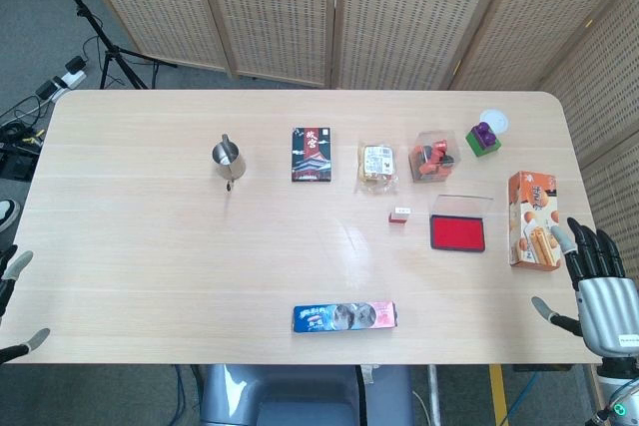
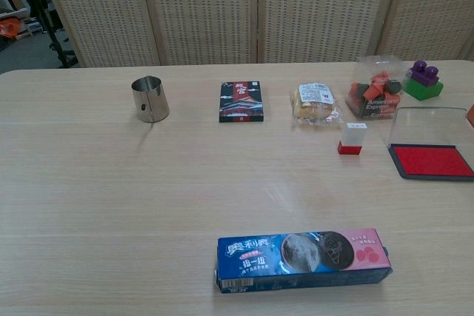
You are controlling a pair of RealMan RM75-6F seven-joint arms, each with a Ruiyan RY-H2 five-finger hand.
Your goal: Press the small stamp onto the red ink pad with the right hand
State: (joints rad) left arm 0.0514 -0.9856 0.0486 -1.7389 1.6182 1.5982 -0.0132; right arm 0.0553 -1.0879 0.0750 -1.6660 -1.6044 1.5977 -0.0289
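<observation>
The small stamp (image 1: 400, 213), white with a red base, stands upright on the table (image 1: 150, 246) just left of the red ink pad (image 1: 457, 233). The pad's clear lid stands raised behind it. In the chest view the stamp (image 2: 352, 139) and the pad (image 2: 432, 161) sit at the right. My right hand (image 1: 597, 284) hovers off the table's right front corner, fingers spread, holding nothing, well right of the pad. Only fingertips of my left hand (image 1: 18, 301) show at the left edge, holding nothing.
An orange snack box (image 1: 533, 219) lies between the pad and my right hand. Behind stand a clear box of orange items (image 1: 434, 155), a green and purple block (image 1: 483, 138), a wrapped snack (image 1: 376, 164), a dark card box (image 1: 311, 155) and a metal cup (image 1: 228, 158). A blue biscuit pack (image 1: 344, 316) lies in front.
</observation>
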